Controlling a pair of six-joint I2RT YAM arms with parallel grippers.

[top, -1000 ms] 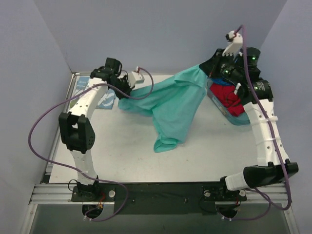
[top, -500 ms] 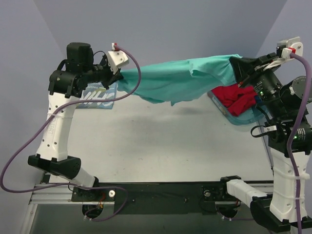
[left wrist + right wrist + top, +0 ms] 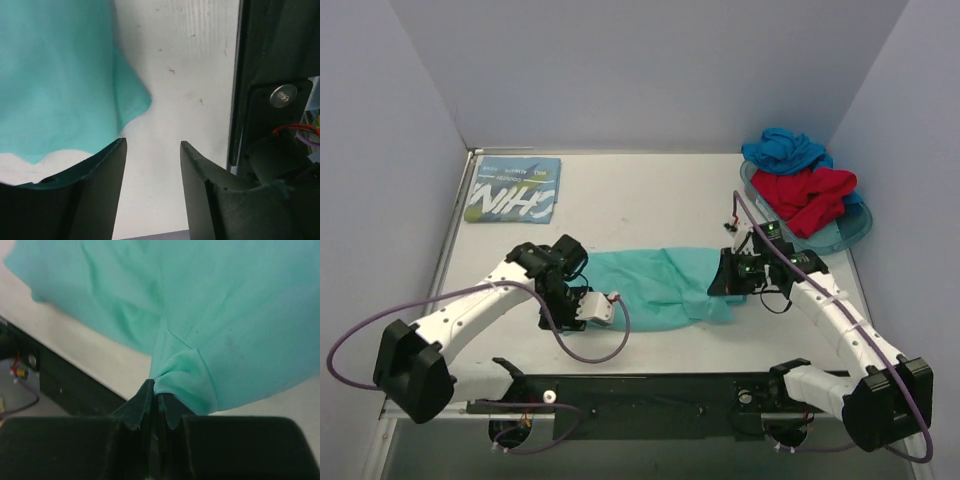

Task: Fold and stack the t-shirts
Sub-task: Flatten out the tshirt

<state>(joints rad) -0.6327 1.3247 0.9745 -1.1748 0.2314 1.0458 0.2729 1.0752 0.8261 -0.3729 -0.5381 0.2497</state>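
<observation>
The mint-green t-shirt (image 3: pixel 660 285) lies spread on the table near the front edge. My left gripper (image 3: pixel 578 296) sits at its left end, open, with only bare table between its fingers (image 3: pixel 152 150); the shirt's edge (image 3: pixel 60 75) lies just beside the left finger. At the shirt's right end, my right gripper (image 3: pixel 717 282) is shut on a pinched fold of the mint cloth (image 3: pixel 155 387). A folded blue-teal t-shirt with white lettering (image 3: pixel 515 188) lies flat at the back left. A red t-shirt (image 3: pixel 810 195) and a bright blue t-shirt (image 3: pixel 785 150) are heaped at the back right.
The red and bright blue shirts rest in a translucent blue tray (image 3: pixel 852 228) by the right wall. The black base rail (image 3: pixel 260 75) runs close to my left gripper along the table's near edge. Walls enclose the table on three sides.
The mint-green shirt, held stretched in the air between both grippers, has come down flat onto the table near the front. My left gripper has opened and let go of it.
</observation>
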